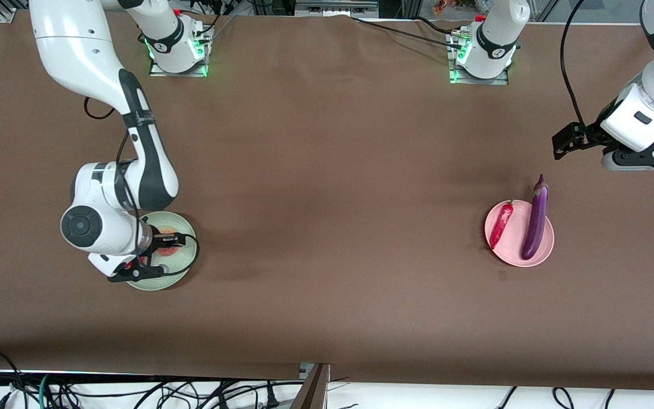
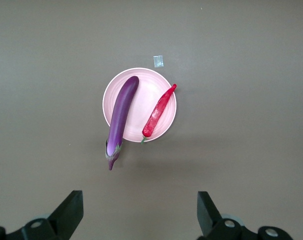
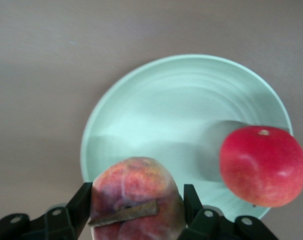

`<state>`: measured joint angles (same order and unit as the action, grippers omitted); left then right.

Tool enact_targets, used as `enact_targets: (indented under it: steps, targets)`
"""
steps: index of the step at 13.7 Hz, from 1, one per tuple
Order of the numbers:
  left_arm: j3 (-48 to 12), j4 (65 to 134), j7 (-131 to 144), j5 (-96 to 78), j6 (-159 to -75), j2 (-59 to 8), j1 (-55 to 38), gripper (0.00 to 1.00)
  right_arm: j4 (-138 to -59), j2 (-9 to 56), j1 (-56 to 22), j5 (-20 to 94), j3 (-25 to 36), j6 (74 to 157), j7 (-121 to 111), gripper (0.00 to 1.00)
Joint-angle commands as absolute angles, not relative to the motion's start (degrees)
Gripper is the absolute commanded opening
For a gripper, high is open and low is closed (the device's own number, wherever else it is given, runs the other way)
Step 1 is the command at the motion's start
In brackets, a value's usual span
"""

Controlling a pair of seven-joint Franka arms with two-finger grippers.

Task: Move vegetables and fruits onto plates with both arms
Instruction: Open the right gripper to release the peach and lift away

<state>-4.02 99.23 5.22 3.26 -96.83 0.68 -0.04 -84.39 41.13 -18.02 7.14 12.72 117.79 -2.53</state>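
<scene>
My right gripper (image 1: 163, 246) is shut on the mottled orange-pink peach (image 3: 136, 192) and holds it low over the rim of the mint green plate (image 3: 166, 100), which also shows in the front view (image 1: 186, 228). The red apple (image 3: 263, 165) sits on that plate beside the peach; the right wrist hides it in the front view. The pink plate (image 1: 517, 254) near the left arm's end holds the purple eggplant (image 1: 536, 221) and the red chili (image 1: 501, 224). The eggplant's stem end overhangs the rim (image 2: 112, 155). My left gripper (image 2: 140, 210) is open and empty, raised above the table (image 1: 566, 143).
A small pale scrap (image 2: 158, 61) lies on the brown table just beside the pink plate (image 2: 144, 95), nearer the front camera. The arm bases (image 1: 179, 54) stand along the table's back edge. Cables (image 1: 134, 392) lie off the table's front edge.
</scene>
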Motion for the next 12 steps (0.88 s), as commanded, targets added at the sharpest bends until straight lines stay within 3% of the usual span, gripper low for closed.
enact_targets:
  steps: [1, 3, 4, 5, 6, 7, 12]
  targets:
    - [-3.69, 97.73, 5.45, 2.02, -95.8, 0.09, -0.35, 1.0, -84.55, 41.92, -16.18, 8.0, 11.87, 118.38, -3.43, 0.24]
    - [-3.69, 97.73, 5.45, 2.02, -95.8, 0.09, -0.35, 1.0, -84.55, 42.97, -15.73, 8.09, 11.78, 118.74, -3.69, 0.26]
    - [-3.69, 97.3, 5.45, 2.02, -95.71, 0.0, -0.35, 1.0, -84.55, 43.41, -15.82, 8.09, 11.69, 119.26, -3.6, 0.33]
    - [-3.69, 97.29, 5.45, 2.02, -95.71, -0.09, -0.35, 1.0, -84.55, 43.59, -15.82, 8.09, 11.69, 119.35, -3.26, 0.48]
    - [-3.69, 97.21, 5.45, 2.02, -95.71, -0.09, -0.35, 1.0, -84.29, 43.51, -15.73, 8.09, 11.69, 119.27, -3.16, 0.91]
    - [-3.69, 97.21, 5.45, 2.02, -95.71, -0.09, -0.35, 1.0, -84.03, 43.07, -15.73, 8.09, 11.69, 118.57, -3.51, 1.0]
    - [-3.69, 97.21, 5.45, 2.02, -95.71, -0.09, -0.26, 1.0, -80.61, 37.89, -15.12, 7.82, 12.13, 102.88, -3.87, 1.0]
